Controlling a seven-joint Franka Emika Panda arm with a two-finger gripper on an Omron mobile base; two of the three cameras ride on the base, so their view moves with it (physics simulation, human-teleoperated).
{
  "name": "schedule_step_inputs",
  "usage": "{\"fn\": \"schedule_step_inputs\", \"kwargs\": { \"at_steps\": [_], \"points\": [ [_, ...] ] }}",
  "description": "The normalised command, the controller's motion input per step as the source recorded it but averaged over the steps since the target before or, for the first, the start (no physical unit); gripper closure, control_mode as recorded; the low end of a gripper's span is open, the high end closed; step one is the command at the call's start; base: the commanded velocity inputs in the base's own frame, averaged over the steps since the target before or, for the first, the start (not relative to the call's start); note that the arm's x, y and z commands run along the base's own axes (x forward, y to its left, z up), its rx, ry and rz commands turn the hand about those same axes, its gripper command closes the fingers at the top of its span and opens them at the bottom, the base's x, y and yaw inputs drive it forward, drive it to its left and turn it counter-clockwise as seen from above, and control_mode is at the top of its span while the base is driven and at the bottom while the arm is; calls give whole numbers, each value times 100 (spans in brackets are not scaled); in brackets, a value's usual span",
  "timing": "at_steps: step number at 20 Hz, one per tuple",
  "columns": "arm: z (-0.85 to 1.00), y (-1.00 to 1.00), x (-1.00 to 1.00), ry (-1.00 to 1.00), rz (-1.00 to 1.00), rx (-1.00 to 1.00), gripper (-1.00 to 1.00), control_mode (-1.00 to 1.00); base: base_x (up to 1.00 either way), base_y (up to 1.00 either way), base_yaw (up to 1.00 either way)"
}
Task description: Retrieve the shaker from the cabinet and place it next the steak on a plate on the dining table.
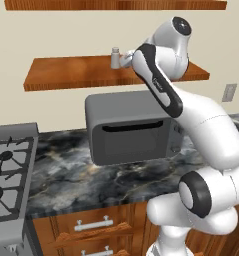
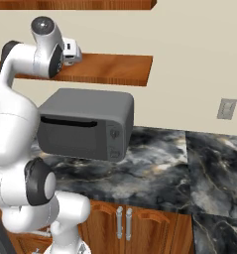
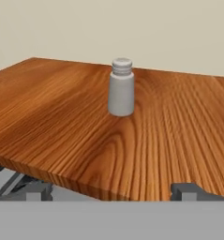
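The shaker (image 3: 121, 89), a small pale grey cylinder with a ribbed cap, stands upright on the cabinet (image 3: 57, 117), a reddish-brown wooden wall shelf. It also appears on the shelf (image 1: 66, 72) in the left base view as the shaker (image 1: 115, 57), just left of my forearm. My gripper (image 3: 111, 192) is open, level with the shelf's front edge. Its fingertips (image 3: 36, 192) are spread wide, short of the shaker and touching nothing. In the right base view my white hand (image 2: 71, 51) hovers over the shelf (image 2: 115, 69). The steak, plate and dining table are out of view.
A grey microwave (image 1: 131, 127) sits on the marble counter (image 1: 66, 175) directly under the shelf. A stove (image 1: 6, 170) lies to the left. A second wooden shelf (image 1: 116, 4) hangs above. A wall outlet (image 2: 226, 108) is at the right, and wooden drawers (image 1: 93, 225) are below.
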Motion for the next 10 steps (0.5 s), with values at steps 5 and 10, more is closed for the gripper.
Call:
{"fn": "schedule_step_inputs", "kwargs": {
  "at_steps": [5, 10],
  "points": [
    [0, 19, 25, 0, 0, 0, -100, -100, 0, 0, 0],
    [0, 15, 23, 0, 0, 0, -100, -100, 0, 0, 0]
  ]
}}
